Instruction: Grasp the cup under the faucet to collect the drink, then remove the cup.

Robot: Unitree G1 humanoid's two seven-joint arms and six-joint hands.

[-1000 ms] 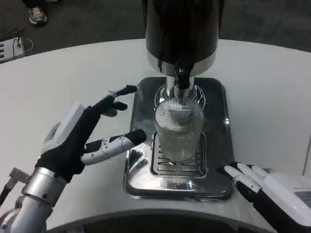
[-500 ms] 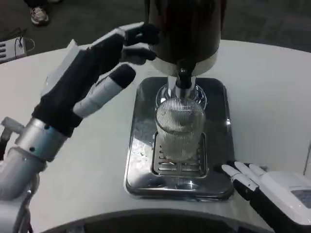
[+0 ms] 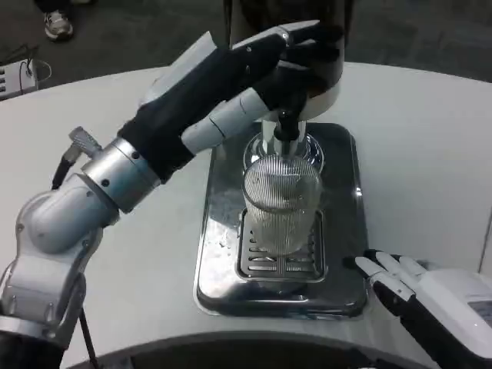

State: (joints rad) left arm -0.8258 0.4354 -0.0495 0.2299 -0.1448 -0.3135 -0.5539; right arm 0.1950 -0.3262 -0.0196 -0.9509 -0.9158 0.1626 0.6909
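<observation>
A clear ribbed cup (image 3: 281, 201) stands upright on the grille of the steel drip tray (image 3: 217, 200), right under the black faucet (image 3: 287, 125) of the dark dispenser (image 3: 326, 68). My left hand (image 3: 231, 84) is raised above and left of the cup, stretched toward the dispenser body, its fingertips (image 3: 304, 38) at the dispenser's front above the faucet; whether they touch it is unclear. It holds nothing. My right hand (image 3: 430, 300) hovers above the table by the tray's front right corner, fingers apart, apart from the cup.
The white round table (image 3: 92, 154) curves around the tray. Its front edge lies just below the tray. A person's shoe (image 3: 58, 23) and a grey device (image 3: 19, 77) sit beyond the table at the far left.
My left hand has lifted from beside the cup and swung up and right to the dispenser above the faucet. The cup and right hand have stayed put.
</observation>
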